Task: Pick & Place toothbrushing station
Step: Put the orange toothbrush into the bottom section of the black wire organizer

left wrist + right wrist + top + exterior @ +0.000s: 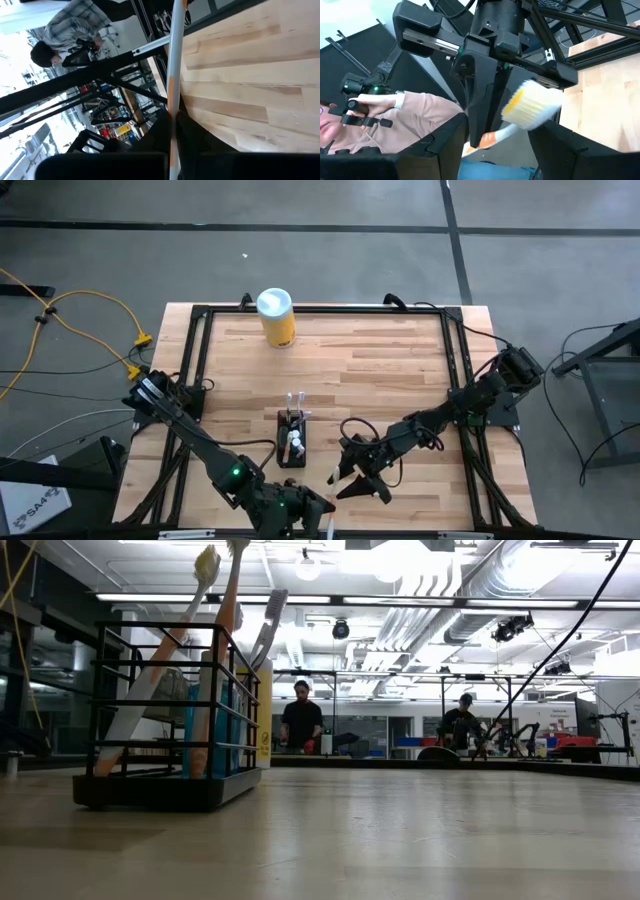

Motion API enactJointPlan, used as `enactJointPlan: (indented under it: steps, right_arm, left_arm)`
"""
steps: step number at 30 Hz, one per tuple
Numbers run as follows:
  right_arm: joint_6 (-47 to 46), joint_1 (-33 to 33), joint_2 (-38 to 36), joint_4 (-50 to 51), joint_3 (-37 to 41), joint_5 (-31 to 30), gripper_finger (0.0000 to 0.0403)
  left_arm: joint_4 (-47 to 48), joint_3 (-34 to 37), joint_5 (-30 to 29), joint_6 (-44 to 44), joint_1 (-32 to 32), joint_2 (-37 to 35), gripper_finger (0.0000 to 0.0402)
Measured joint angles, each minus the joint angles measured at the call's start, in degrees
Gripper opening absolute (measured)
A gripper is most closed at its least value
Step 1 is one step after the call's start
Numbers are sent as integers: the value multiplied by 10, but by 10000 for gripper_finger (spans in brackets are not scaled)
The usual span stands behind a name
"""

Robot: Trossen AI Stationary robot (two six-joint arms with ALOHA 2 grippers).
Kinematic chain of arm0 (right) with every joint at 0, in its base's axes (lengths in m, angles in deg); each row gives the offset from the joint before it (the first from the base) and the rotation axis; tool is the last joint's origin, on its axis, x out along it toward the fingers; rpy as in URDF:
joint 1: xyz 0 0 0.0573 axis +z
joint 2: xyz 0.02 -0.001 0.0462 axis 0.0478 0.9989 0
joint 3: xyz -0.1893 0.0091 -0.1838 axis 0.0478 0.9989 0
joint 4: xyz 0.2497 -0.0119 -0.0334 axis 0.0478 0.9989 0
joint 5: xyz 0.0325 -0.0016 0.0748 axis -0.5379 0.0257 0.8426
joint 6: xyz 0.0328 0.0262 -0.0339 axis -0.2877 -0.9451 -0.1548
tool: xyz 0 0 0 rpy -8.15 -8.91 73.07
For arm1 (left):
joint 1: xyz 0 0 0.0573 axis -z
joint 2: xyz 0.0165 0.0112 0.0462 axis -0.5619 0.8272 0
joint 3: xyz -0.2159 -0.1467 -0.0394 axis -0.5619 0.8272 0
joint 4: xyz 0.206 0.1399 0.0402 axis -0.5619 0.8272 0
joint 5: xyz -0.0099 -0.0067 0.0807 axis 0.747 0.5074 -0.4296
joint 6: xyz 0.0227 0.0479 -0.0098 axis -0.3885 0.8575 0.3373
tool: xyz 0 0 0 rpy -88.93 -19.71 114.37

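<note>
The toothbrushing station (292, 440), a small black wire holder with toothbrushes standing in it, rests on its base at the table's near middle; in the low view (165, 720) it is at the left. My left gripper (312, 515) is at the near edge, shut on a white and orange toothbrush (173, 75). My right gripper (345, 480) is open just right of the station, facing the left gripper (487, 120). The brush head (532, 105) shows ahead of the gap between the right fingers, and I cannot tell whether it touches them. My left gripper pinches the toothbrush's handle (172, 107) between its two fingers, at the orange stretch (487, 140) some way below the bristle head. The fingers lie across the handle. The brush is lifted clear of the table, its head sticking out past the fingers.
A yellow canister with a white lid (276, 317) stands at the far edge. A black frame (200, 315) runs round the table. A person in a pink sleeve (415, 112) is beyond the near edge, and others stand in the room behind (302, 720).
</note>
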Motion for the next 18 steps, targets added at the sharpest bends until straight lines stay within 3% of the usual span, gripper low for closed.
enactJointPlan:
  steps: [18]
  right_arm:
    - [0,0,0,1,0,-2,110]
  left_arm:
    - [-1,0,-5,-18,0,0,3]
